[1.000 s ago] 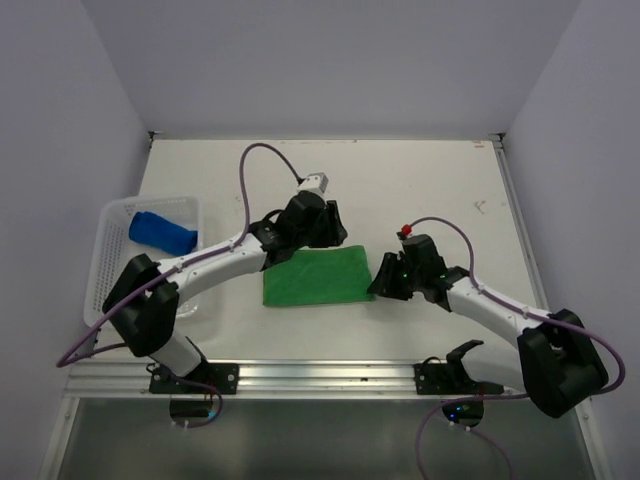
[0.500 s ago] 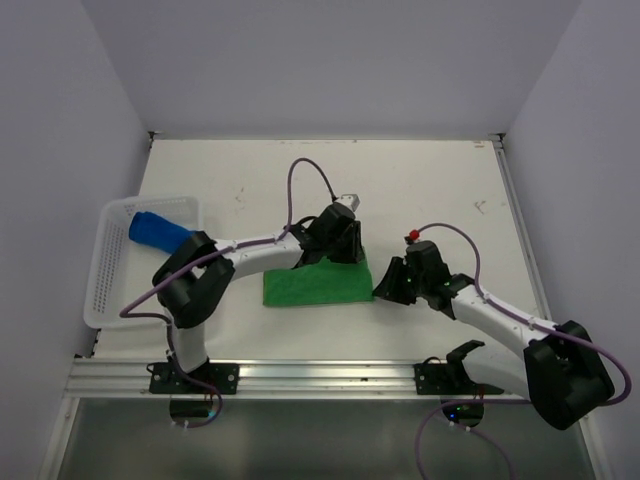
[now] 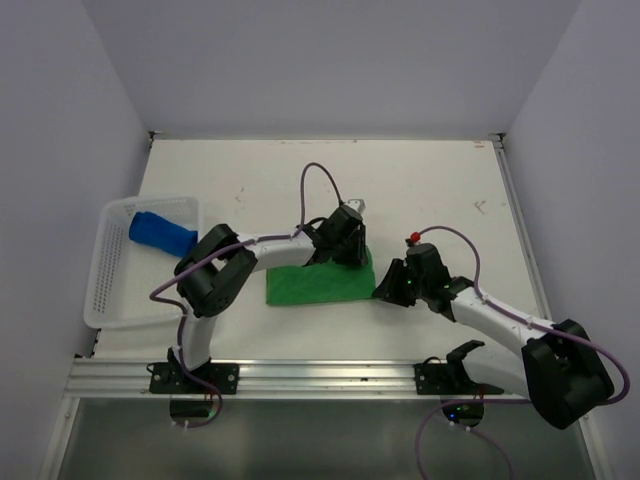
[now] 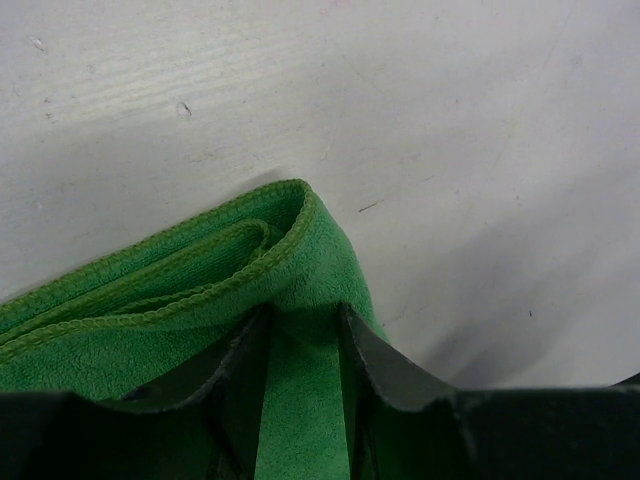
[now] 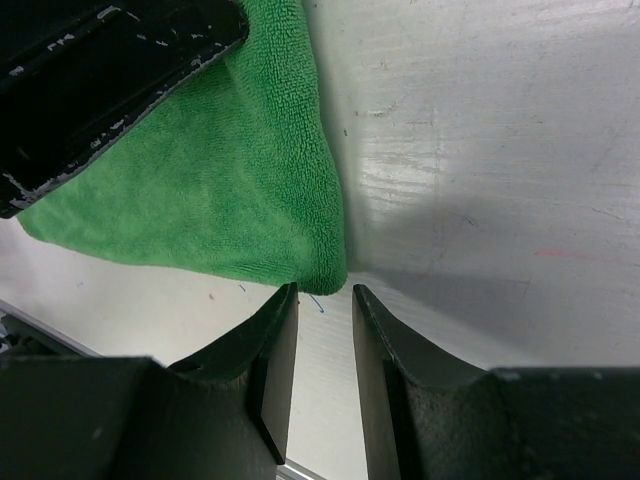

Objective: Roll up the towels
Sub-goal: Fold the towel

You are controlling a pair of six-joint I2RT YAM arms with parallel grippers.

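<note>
Left gripper (image 4: 300, 340) pinches the green towel (image 3: 315, 283)'s far right corner; right gripper (image 5: 322, 330) sits narrowed and empty beside the near corner — grasping step, rolling next; blue towel (image 3: 160, 231) lies in the basket (image 3: 110, 290)

White arm links with black joints, looping purple cables, black gripper (image 3: 347, 250) fingers.
</note>
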